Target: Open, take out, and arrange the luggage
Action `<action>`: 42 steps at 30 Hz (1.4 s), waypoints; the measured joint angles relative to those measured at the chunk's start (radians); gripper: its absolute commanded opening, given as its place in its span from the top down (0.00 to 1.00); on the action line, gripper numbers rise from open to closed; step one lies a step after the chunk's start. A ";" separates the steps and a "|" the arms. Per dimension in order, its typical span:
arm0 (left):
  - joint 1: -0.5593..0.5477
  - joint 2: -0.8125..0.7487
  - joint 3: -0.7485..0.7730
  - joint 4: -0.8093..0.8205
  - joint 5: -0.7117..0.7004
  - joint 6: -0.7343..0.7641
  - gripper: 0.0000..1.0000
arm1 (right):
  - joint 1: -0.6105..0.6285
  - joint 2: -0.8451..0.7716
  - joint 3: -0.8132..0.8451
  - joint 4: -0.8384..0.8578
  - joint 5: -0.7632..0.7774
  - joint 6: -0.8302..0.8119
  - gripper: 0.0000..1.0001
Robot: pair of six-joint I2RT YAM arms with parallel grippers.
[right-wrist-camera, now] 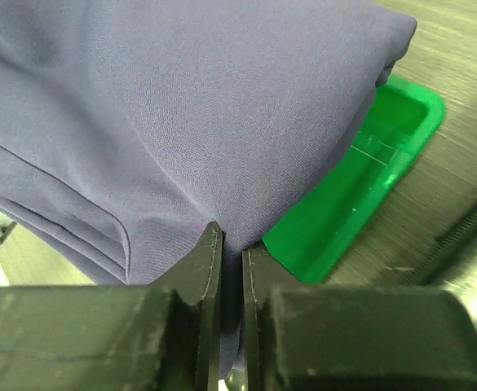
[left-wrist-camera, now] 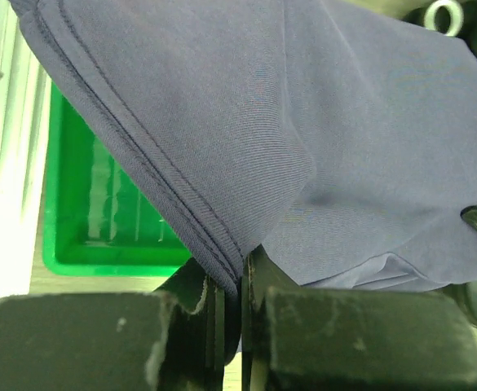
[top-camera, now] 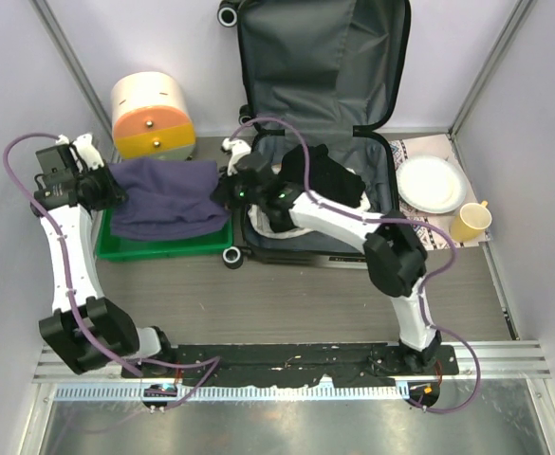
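Observation:
The luggage (top-camera: pixel 353 57) lies open at the back centre, its lid propped against the wall and grey lining showing. Dark clothing (top-camera: pixel 329 175) sits in its lower half. A folded blue-purple cloth (top-camera: pixel 168 194) hangs over the green tray (top-camera: pixel 163 248), held at both ends. My left gripper (top-camera: pixel 106 190) is shut on its left hem (left-wrist-camera: pixel 222 252). At the cloth's right edge, my right gripper (top-camera: pixel 228 192) is shut on a fold (right-wrist-camera: pixel 230 236). The tray shows under the cloth in both wrist views (left-wrist-camera: pixel 99 220) (right-wrist-camera: pixel 360 179).
A cream-and-orange cylinder (top-camera: pixel 151 114) stands behind the tray at the back left. A white paper plate (top-camera: pixel 431 183) and a yellow cup (top-camera: pixel 471 221) sit right of the luggage. The suitcase's black wheels (top-camera: pixel 232 254) lie beside the tray's right end.

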 measured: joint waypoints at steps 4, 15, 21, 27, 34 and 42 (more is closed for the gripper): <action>0.042 0.060 -0.079 0.050 -0.021 0.044 1.00 | 0.051 0.116 0.025 0.071 0.068 -0.011 0.99; 0.047 0.320 -0.129 0.224 -0.074 0.130 1.00 | 0.100 0.334 0.079 0.200 0.113 -0.074 0.99; 0.058 0.371 -0.147 0.262 -0.097 0.170 1.00 | 0.106 0.343 0.082 0.206 0.123 -0.083 0.99; 0.059 0.371 -0.151 0.256 -0.097 0.192 0.35 | 0.104 0.299 0.032 0.187 0.112 -0.016 0.44; 0.075 0.330 -0.150 0.231 -0.096 0.219 0.00 | 0.087 0.225 -0.011 0.168 0.079 -0.003 0.32; 0.079 0.059 -0.011 0.145 0.009 0.143 0.00 | 0.010 0.065 0.032 0.111 0.008 -0.075 0.33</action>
